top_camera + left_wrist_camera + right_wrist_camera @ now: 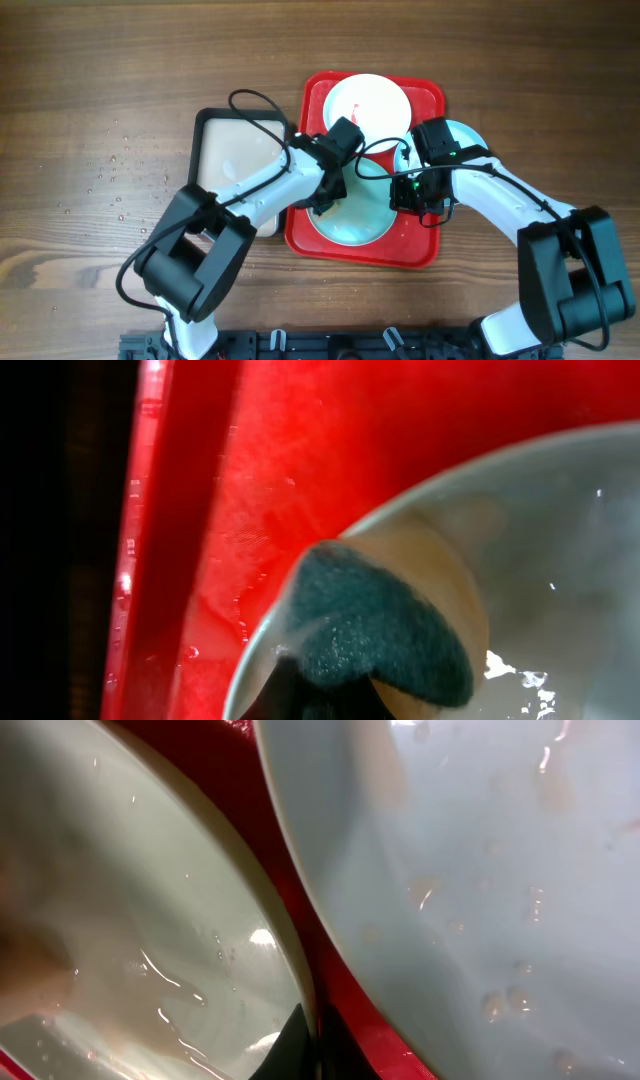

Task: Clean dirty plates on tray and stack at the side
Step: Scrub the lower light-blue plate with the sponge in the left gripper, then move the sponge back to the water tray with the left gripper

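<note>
The red tray (420, 245) lies mid-table. A white plate (367, 100) with a small red smear sits at its far end. A turquoise plate (355, 222) lies at its near end, and a second turquoise plate (472, 135) shows at the tray's right edge under my right arm. My left gripper (328, 205) is shut on a green-and-tan sponge (385, 630), which it presses on the near plate's left rim (560, 540). My right gripper (405, 192) is shut on that plate's right rim (318, 1040). The wet plate (130, 920) lies left of the jaws, and another pale plate (480, 870) lies to their right.
A smaller beige tray with a black rim (235, 150) lies just left of the red tray, under my left arm. Water drops (115, 175) dot the wooden table at the left. The red tray's raised rim (170, 540) runs close beside the sponge.
</note>
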